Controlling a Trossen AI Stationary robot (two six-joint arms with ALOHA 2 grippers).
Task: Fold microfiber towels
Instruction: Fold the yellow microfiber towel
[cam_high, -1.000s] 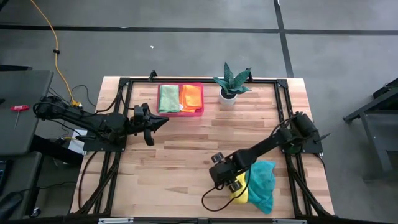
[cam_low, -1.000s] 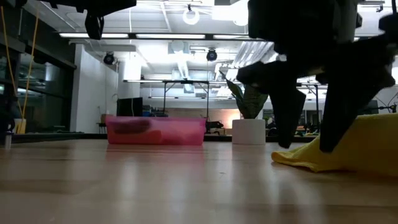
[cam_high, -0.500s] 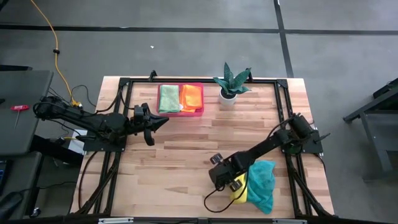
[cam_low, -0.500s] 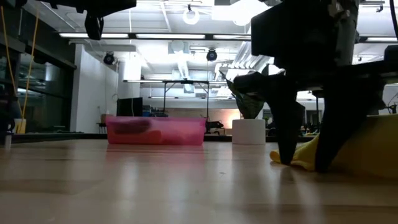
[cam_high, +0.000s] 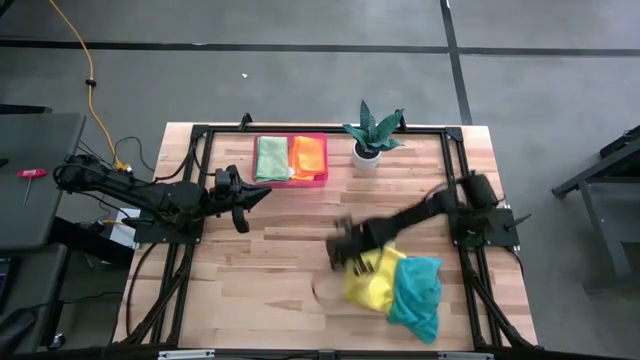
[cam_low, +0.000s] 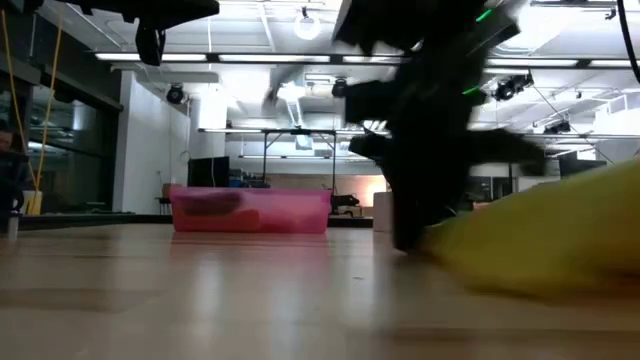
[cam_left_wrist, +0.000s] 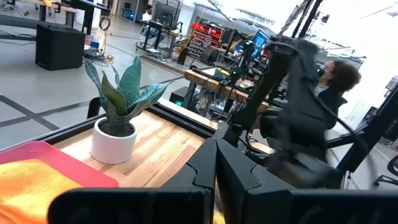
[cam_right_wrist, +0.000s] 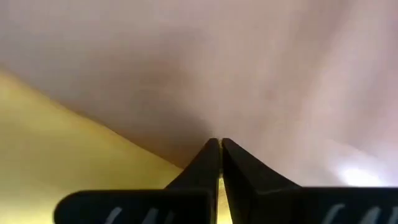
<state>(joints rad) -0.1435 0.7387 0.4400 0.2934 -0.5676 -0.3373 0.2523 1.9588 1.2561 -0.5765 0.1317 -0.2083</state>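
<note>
Right gripper (cam_high: 345, 262) pinches the soft yellow towel's (cam_high: 372, 283) edge (teal towel (cam_high: 418, 295) rumpled beside), fingers pressed together.

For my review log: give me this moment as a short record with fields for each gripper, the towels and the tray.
right gripper: shut on the yellow towel, at its edge
teal towel: crumpled beside the yellow one, touching it
left gripper: shut, holding nothing, waiting near the tray
tray: pink, at the table's far edge, holds a green towel and an orange towel
plant: beside the tray
</note>
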